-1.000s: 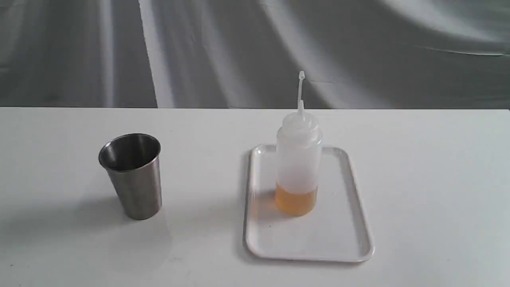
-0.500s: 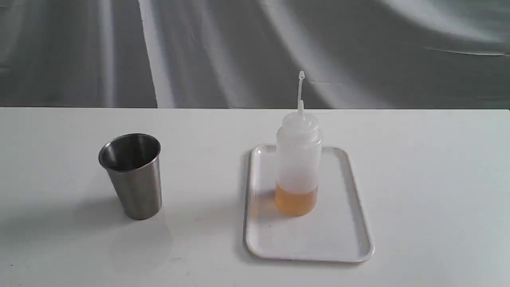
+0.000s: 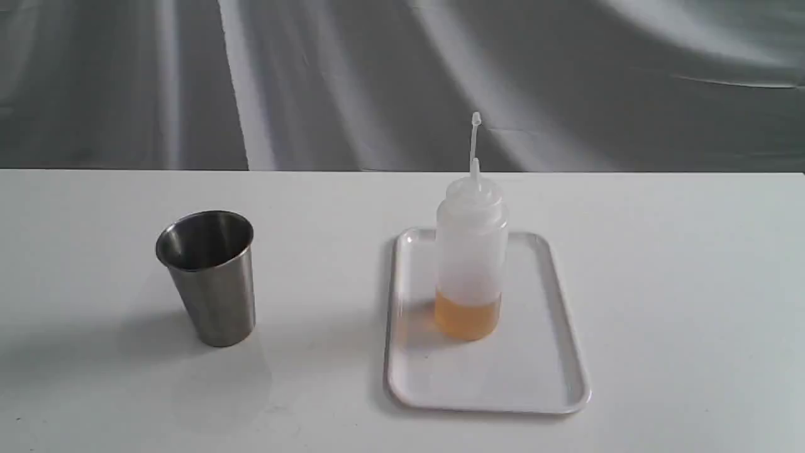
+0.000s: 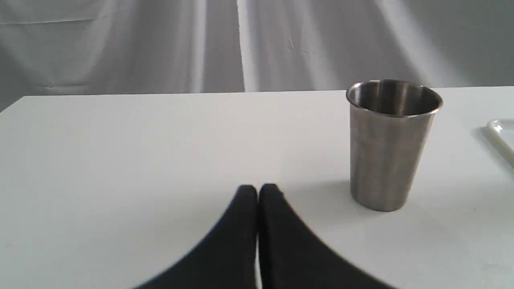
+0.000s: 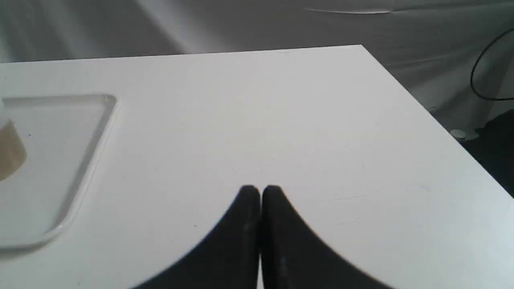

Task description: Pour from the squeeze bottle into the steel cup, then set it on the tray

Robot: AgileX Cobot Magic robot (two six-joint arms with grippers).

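Observation:
The squeeze bottle [image 3: 470, 251], whitish with amber liquid at its base and a long thin nozzle, stands upright on the white tray [image 3: 541, 377] right of centre. The steel cup [image 3: 209, 277] stands upright on the table to the left, apart from the tray. Neither arm shows in the exterior view. In the left wrist view my left gripper [image 4: 258, 189] is shut and holds nothing, well above the table, with the steel cup [image 4: 391, 144] off to one side. In the right wrist view my right gripper [image 5: 261, 190] is shut and holds nothing; the tray [image 5: 80, 160] and a sliver of the bottle [image 5: 10, 152] lie aside.
The white table [image 3: 679, 283] ends at a far edge before a grey draped cloth [image 3: 352, 82]. In the right wrist view the table's side edge [image 5: 433, 116] drops off beside a dark cable [image 5: 478, 76].

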